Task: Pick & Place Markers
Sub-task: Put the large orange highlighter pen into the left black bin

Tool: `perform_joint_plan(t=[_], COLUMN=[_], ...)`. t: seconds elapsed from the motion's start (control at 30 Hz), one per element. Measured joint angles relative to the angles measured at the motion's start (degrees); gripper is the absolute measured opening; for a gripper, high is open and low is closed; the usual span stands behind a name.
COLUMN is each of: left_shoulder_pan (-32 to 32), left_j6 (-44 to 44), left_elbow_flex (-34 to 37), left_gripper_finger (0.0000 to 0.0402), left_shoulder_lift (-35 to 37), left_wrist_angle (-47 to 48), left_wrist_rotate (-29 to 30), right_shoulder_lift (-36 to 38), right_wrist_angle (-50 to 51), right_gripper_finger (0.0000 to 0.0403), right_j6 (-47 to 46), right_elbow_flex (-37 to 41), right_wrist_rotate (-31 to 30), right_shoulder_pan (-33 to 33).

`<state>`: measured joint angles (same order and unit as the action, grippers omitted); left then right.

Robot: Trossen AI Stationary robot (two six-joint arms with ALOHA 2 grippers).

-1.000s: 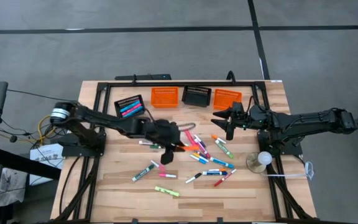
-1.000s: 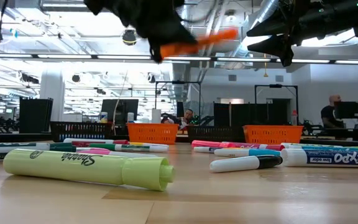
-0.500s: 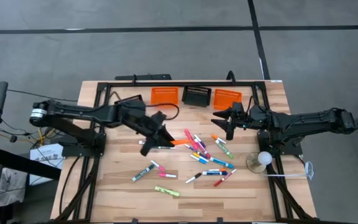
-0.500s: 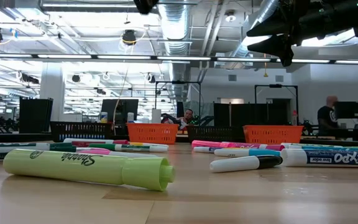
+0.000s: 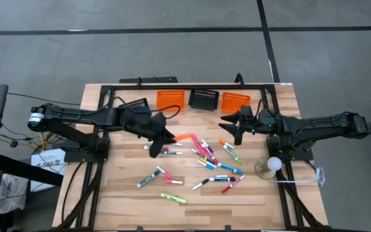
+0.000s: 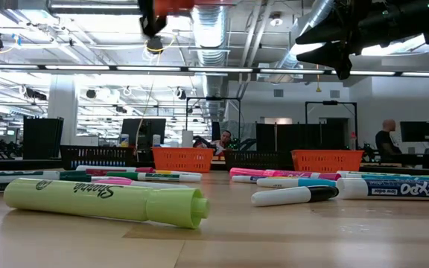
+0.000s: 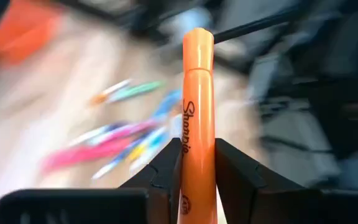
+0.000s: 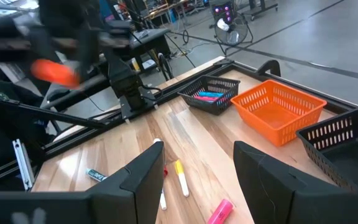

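My left gripper (image 5: 170, 138) is shut on an orange marker (image 5: 185, 137) high over the middle of the table; the left wrist view shows the marker (image 7: 197, 87) sticking out ahead of the fingers. More markers (image 5: 212, 160) lie scattered on the wooden table (image 5: 256, 196) right of centre, flat on their sides. A yellow-green highlighter (image 6: 103, 201) lies nearest the front edge. My right gripper (image 5: 234, 126) hangs open above the right end of the scatter, with nothing between its fingers (image 8: 143, 177). My left gripper pinches the orange marker's rear part (image 7: 195, 177) between its two fingers (image 7: 166, 171). The marker lies along the fingers and juts out forward past their ends. The fingers slant down toward the table's right. The marker is lifted clear of the table.
Along the far edge stand an orange basket (image 5: 170, 99), a black basket (image 5: 203, 99) and another orange basket (image 5: 236, 102). A further black basket (image 8: 210, 94) at the far left holds pink and blue markers. A white ball on a round stand (image 5: 272, 165) sits at the right.
My left gripper has risen with the orange marker and gone toward the table's far left, rolling a little. The marker stays in the shut fingers and now hangs higher above the scattered markers.
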<state>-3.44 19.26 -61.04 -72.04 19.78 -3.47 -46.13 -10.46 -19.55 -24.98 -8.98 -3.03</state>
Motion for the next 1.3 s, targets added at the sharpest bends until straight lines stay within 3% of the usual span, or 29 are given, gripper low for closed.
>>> perform_joint_plan(t=[0.2, 0.47, 0.7, 0.9, 1.3], left_shoulder_pan=[0.7, 6.2, 17.4, 26.5, 36.2], left_j6=[0.9, -4.0, -10.6, -13.1, -23.3], left_elbow_flex=[0.0, 0.0, 1.7, 9.2, 20.5], left_gripper_finger=[0.0079, 0.0079, 0.0079, 0.0079, 0.0079], left_shoulder_lift=[-0.5, -0.5, -0.1, 3.3, 12.8], left_wrist_angle=[16.4, 25.6, 28.0, 27.4, 20.8], left_wrist_rotate=[18.3, 27.6, 26.7, 19.5, 13.6], right_shoulder_lift=[0.0, 0.0, 0.0, 0.0, 0.0], right_wrist_angle=[0.0, -0.1, -0.1, -0.1, -0.1], right_gripper_finger=[0.0184, 0.0184, 0.0184, 0.0184, 0.0184], right_j6=[0.0, 0.0, 0.0, 0.0, 0.0], right_elbow_flex=[0.0, 0.0, 0.0, 0.0, 0.0], right_wrist_rotate=[0.0, 0.0, 0.0, 0.0, 0.0], right_shoulder_pan=[0.0, 0.0, 0.0, 0.0, 0.0])
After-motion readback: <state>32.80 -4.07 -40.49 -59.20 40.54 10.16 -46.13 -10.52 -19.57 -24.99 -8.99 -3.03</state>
